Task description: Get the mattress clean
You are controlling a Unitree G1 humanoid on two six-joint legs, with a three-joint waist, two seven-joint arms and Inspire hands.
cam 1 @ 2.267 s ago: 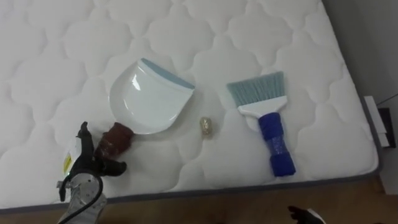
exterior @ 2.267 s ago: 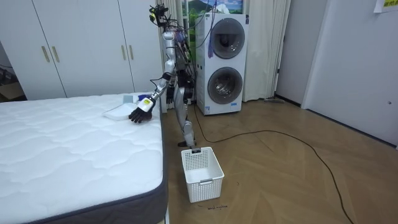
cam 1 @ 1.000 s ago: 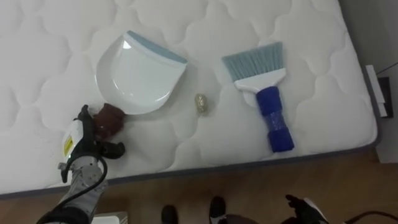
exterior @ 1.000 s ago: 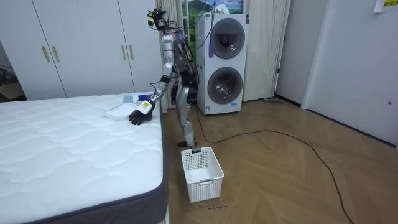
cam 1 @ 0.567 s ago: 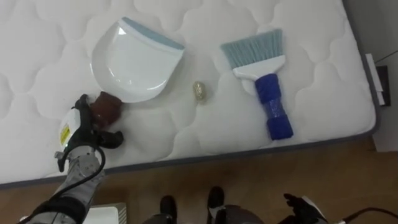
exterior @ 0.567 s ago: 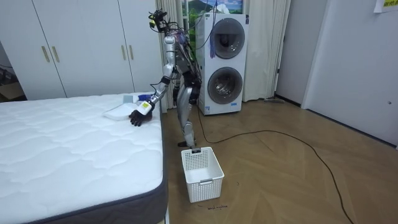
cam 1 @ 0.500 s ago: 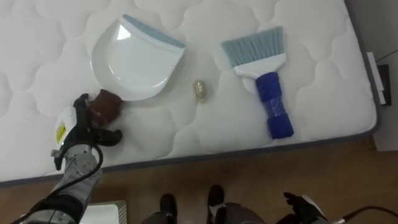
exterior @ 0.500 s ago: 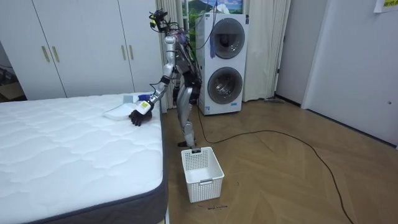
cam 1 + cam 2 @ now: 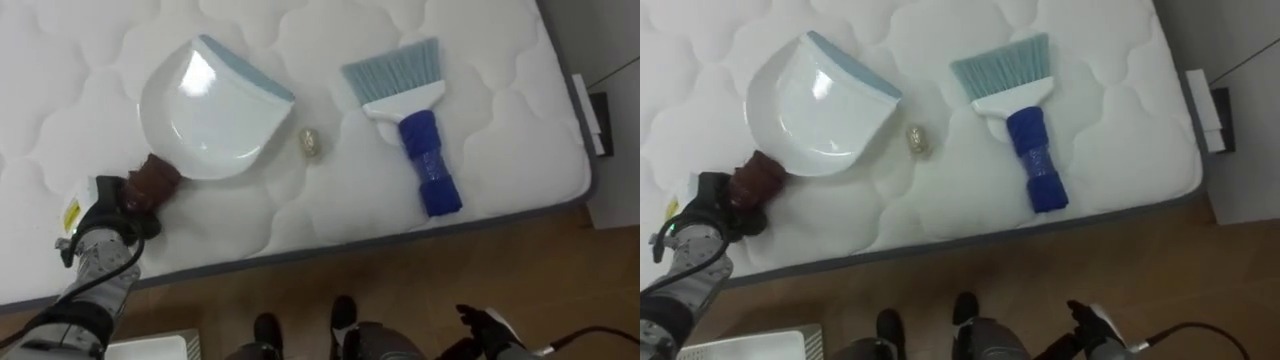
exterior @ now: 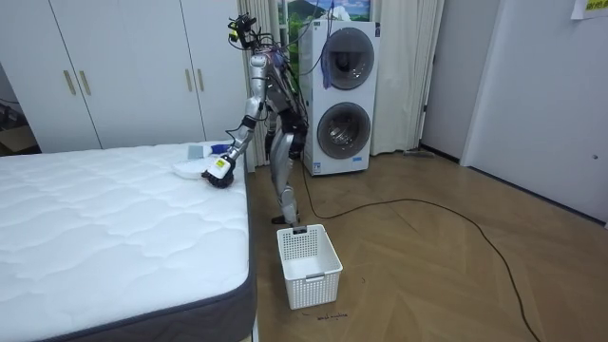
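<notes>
Our left hand (image 9: 100,212) curls round the dustpan (image 9: 205,105) handle, near left on the bed (image 9: 500,60). We should grip firmly, lip flat beside the scrap (image 9: 311,142); brush (image 9: 415,130) lies right.

end of dustpan handle (image 9: 156,177) inside left hand (image 9: 101,214); right hand (image 9: 486,323) cropped below

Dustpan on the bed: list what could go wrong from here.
1. The left hand meets the dustpan only at its brown handle's end, so the pan may twist when lifted.
2. The small scrap lies beside the pan's corner, not before its lip; moving the pan could roll it away.
3. The brush has its handle near the mattress edge; a clumsy reach might push it off.
</notes>
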